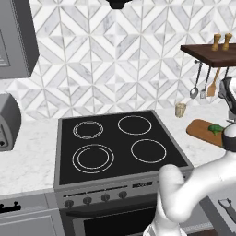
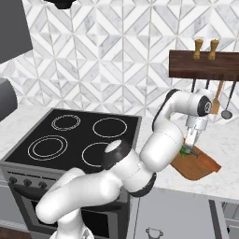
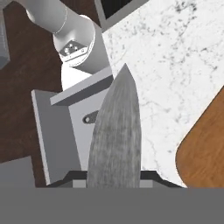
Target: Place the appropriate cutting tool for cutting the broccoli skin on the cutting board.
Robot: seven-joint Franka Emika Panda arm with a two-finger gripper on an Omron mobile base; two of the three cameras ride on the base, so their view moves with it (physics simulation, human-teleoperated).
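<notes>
Hand view: the claw (image 3: 114, 181) grips a grey, broad-bladed pointed knife (image 3: 117, 135), whose blade reaches out over the white marble desk (image 3: 166, 52) beside the rounded corner of the flat reddish-brown wooden cutting board (image 3: 205, 148). In the right base view the claw hangs just above the small dark-green broccoli floret (image 2: 186, 151) lying on the board, right of the black stovetop (image 2: 74, 135).

We see a matt, brushed grey metal blade (image 3: 117, 135), a smooth reddish-brown wooden board (image 2: 198, 165), a white marble counter (image 3: 175, 57) veined with grey, a glossy black glass stovetop (image 1: 117, 143), and a dark wooden shelf (image 2: 205, 65).
</notes>
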